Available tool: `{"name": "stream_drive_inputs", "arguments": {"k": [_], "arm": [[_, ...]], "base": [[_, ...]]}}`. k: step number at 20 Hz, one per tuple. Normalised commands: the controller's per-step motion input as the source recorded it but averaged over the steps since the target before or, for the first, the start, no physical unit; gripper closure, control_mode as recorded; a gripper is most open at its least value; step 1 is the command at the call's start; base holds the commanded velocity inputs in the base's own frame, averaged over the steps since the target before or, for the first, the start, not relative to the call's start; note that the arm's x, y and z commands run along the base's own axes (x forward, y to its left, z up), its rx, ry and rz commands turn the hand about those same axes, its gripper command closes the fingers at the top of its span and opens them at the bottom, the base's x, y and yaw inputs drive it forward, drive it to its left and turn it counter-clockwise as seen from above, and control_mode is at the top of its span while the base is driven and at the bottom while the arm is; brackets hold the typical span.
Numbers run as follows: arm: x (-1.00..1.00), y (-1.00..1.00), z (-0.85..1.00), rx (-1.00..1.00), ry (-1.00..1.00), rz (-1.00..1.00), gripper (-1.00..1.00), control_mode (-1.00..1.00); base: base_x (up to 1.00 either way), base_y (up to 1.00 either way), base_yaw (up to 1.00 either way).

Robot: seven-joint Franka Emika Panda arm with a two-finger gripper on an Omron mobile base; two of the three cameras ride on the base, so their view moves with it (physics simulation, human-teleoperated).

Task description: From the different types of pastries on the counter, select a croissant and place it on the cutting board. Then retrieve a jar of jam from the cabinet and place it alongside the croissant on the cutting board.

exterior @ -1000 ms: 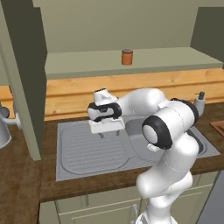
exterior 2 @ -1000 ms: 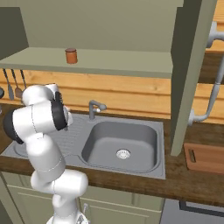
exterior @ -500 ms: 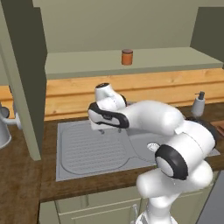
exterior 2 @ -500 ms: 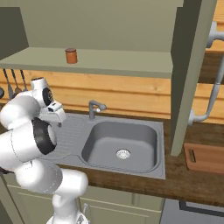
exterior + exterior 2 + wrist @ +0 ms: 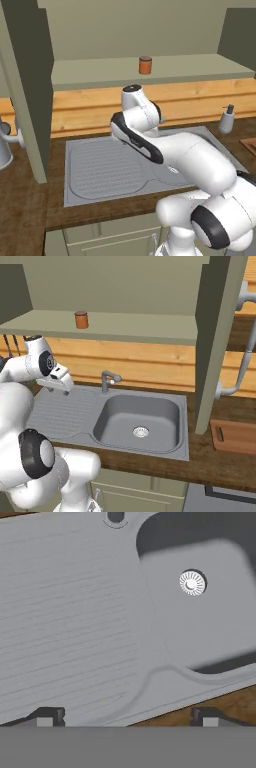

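The jam jar (image 5: 145, 65), small and brown with a dark lid, stands on the open cabinet shelf (image 5: 125, 326) above the sink; it also appears as the jar (image 5: 81, 319) up left. My gripper (image 5: 126, 718) hangs over the ribbed drainboard (image 5: 70, 612), its fingertips (image 5: 47, 716) spread wide with nothing between them. In the right base view the gripper (image 5: 60, 385) sits left of the faucet, well below the jar. The wooden cutting board (image 5: 235, 436) lies on the counter at the far right, bare.
The sink basin (image 5: 137, 416) with its drain (image 5: 192, 583) lies right of the drainboard, the faucet (image 5: 107, 378) behind it. An open cabinet door (image 5: 220, 331) hangs down between sink and board. A soap dispenser (image 5: 227, 119) and a kettle (image 5: 4, 145) stand on the counter.
The arm has folded and twisted, its elbow swinging low to the right, while the hand stays over the drainboard. The gripper remains open and empty.
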Motion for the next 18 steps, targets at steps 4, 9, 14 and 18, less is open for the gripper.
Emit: {"name": "stream_drive_inputs", "arguments": {"k": [4,9,14,18], "arm": [[-0.35,-0.37,0.53,0.02,-0.26,0.16,-1.00,-1.00],[-0.13,-0.19,0.59,0.01,-0.18,0.16,-1.00,-1.00],[0.00,-0.10,0.77,0.00,-0.09,0.17,-1.00,-1.00],[-0.11,-0.14,0.97,0.00,-0.06,0.16,-1.00,-1.00]], "base": [[0.00,0.00,0.00],[0.00,0.00,0.00],[0.00,0.00,0.00],[0.00,0.00,0.00]]}}
